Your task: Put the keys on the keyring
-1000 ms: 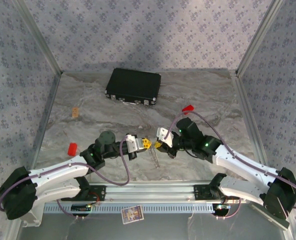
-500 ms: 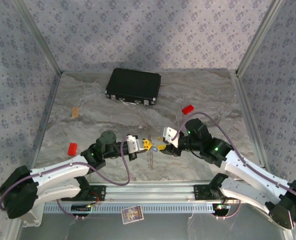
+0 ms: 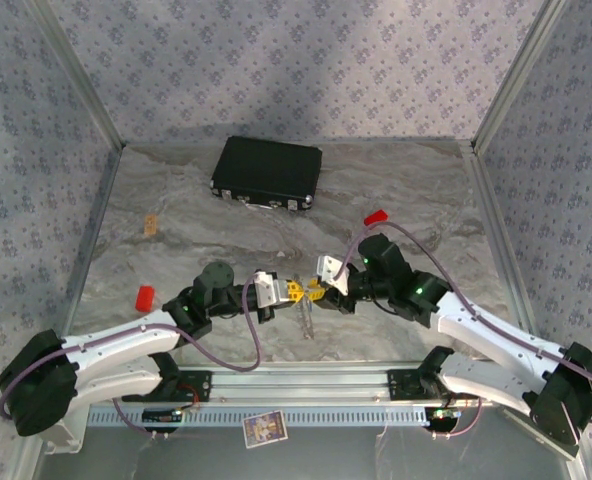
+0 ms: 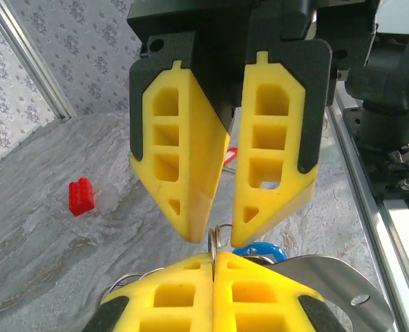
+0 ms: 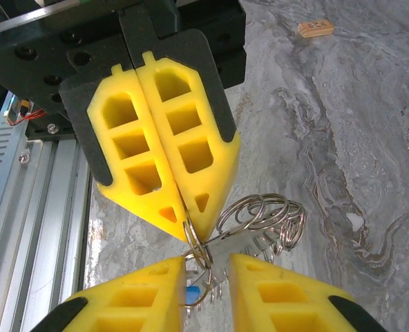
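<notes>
Grey marbled surface, patterned walls on three sides, aluminium rail along the near edge. We have both hands meeting tip to tip just near of centre.

Left hand is pinched fully together on the keyring. The thin wire loop stands upright out of the seam between its yellow pads. Right hand faces it with its fingers a narrow gap apart, one on each side of the ring. We can't tell whether either finger touches the wire.

Blue-headed key sits just beside the ring, mostly hidden behind the left hand. From the right wrist we see a sliver of the same blue between the right hand's fingers. Bunch of wire loops fans out beside the pinch point. Flat silver plate with a small hole sits right next to the blue head. From above, a pale metal strip shows just near of the two hands. Hanging or lying, we can't say.

Elsewhere:
- black case at the far side, left of centre
- red block just far of the right arm
- second red block at left, beside the left arm
- small tan piece far left
- card at the near edge
</notes>
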{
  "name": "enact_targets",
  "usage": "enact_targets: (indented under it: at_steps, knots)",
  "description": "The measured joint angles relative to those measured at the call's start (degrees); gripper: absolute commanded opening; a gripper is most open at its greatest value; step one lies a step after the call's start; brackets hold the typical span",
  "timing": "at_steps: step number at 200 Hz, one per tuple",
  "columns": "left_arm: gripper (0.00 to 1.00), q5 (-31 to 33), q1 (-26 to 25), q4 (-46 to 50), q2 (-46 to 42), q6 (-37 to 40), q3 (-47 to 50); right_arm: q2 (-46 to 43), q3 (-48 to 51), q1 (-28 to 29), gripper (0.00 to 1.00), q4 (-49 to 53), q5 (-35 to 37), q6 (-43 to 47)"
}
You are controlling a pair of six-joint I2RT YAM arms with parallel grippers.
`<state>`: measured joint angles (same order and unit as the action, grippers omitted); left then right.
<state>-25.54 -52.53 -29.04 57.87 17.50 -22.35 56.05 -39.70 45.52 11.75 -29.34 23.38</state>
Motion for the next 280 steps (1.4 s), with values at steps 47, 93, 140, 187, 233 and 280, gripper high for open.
enact_targets:
  at_steps: [47,93,140,187,233,280]
  knots:
    - [0.00,-0.37,0.02,0.04,0.00,-0.50,0.00,0.68,0.00,0.31,0.15,-1.31,-0.11,0.00]
    - [0.18,0.55,0.02,0.02,-0.02,-1.66,0.00,1.03,0.00,0.31,0.00,-1.73,-0.35,0.63]
    - [0.34,4.22,0.00,2.40,-1.03,-1.36,-0.83,1.95,-3.80,0.39,0.00,3.21,0.44,2.71]
    - [0.28,6.86,0.02,8.79,-1.84,0.61,-4.07,7.63,-14.12,1.95,0.00,14.25,4.52,7.56]
    - [0.09,6.93,-0.11,11.50,-1.95,1.99,-4.15,10.73,-18.29,4.04,0.00,19.85,7.28,10.80]
    - [0.00,6.32,-0.35,11.13,-1.97,1.90,-4.15,9.97,-17.77,3.80,0.26,19.12,6.84,11.76]
